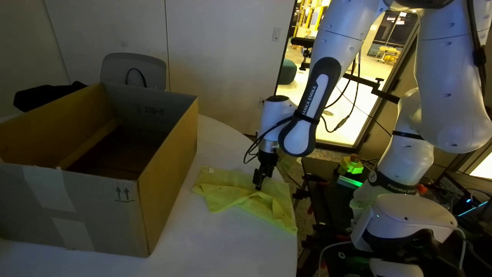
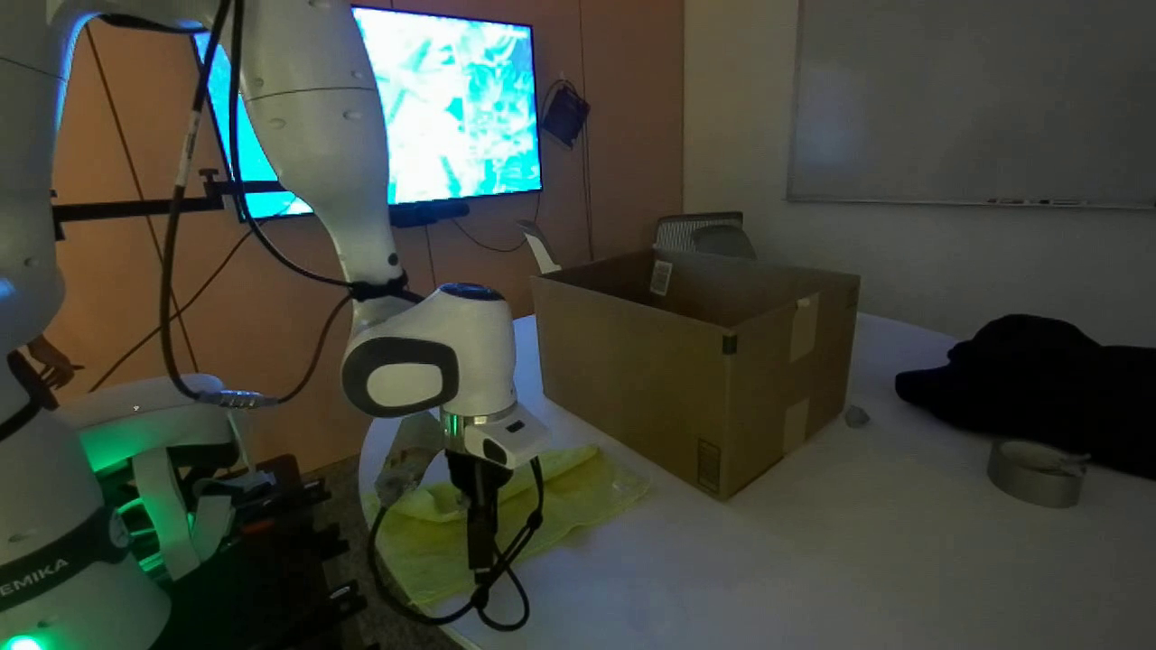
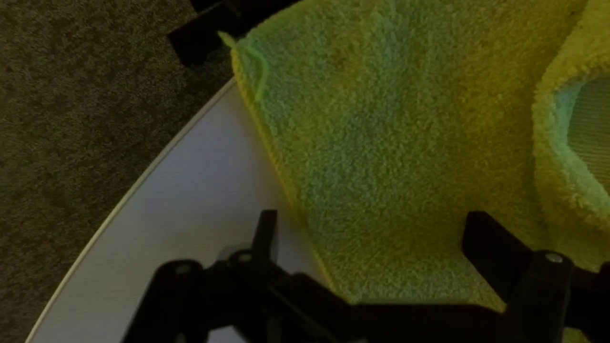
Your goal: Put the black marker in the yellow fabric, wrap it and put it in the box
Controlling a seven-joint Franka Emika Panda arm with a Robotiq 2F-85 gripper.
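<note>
The yellow fabric (image 1: 234,188) lies partly folded on the table beside the box; it also shows in an exterior view (image 2: 587,496) and fills much of the wrist view (image 3: 391,143). A raised fold shows at its right in the wrist view. My gripper (image 3: 369,214) is open, one finger over the white table just past the fabric's edge, the other over the fabric. The fabric's edge shows between the fingers. The gripper points down at the fabric in both exterior views (image 1: 258,187) (image 2: 482,569). The open cardboard box (image 1: 169,173) (image 2: 632,379) stands on the table. The black marker is not visible.
The round table's edge (image 3: 128,193) runs close to the fabric. A black robot stand (image 1: 326,196) with clamps is beside it. A tape roll (image 2: 1034,474), a small grey lump (image 2: 856,416) and a black cloth (image 2: 1030,388) lie beyond the box. A chair (image 1: 132,69) stands behind.
</note>
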